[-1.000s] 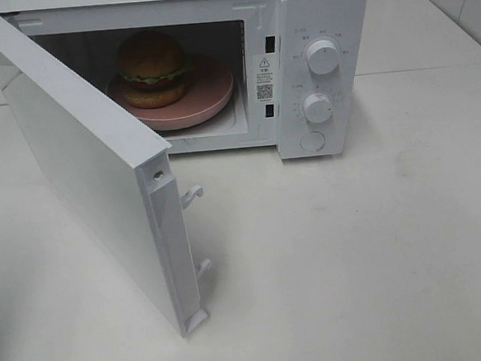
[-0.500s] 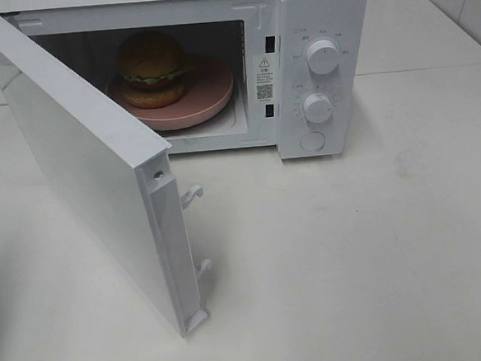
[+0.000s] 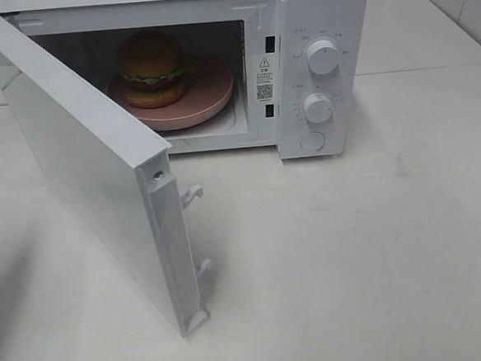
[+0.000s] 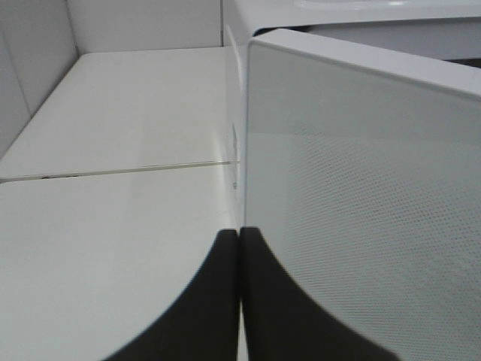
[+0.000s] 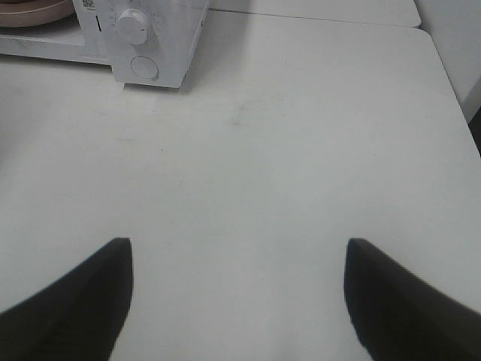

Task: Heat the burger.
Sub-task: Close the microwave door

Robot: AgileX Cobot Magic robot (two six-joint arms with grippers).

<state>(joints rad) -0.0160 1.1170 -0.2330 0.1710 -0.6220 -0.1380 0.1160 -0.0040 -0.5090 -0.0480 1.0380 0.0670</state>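
Observation:
The burger (image 3: 152,68), golden-brown bun with lettuce and a red layer, sits on a pink plate (image 3: 210,96) inside the white microwave (image 3: 319,10). The microwave door (image 3: 83,167) stands wide open, swung out to the left. Neither arm shows in the exterior high view. In the left wrist view my left gripper (image 4: 239,248) is shut, fingertips together, close to the outer face of the door (image 4: 361,188). In the right wrist view my right gripper (image 5: 237,256) is open and empty above the bare table, well back from the microwave's control panel (image 5: 143,37).
The microwave has two knobs (image 3: 323,56) and a round button (image 3: 312,141) on its right panel. Door latch hooks (image 3: 193,194) stick out from the door's free edge. The white table (image 3: 377,245) spreads in front and to the right.
A faint shadow has grown at the lower left of the table. The door, burger and microwave have not moved.

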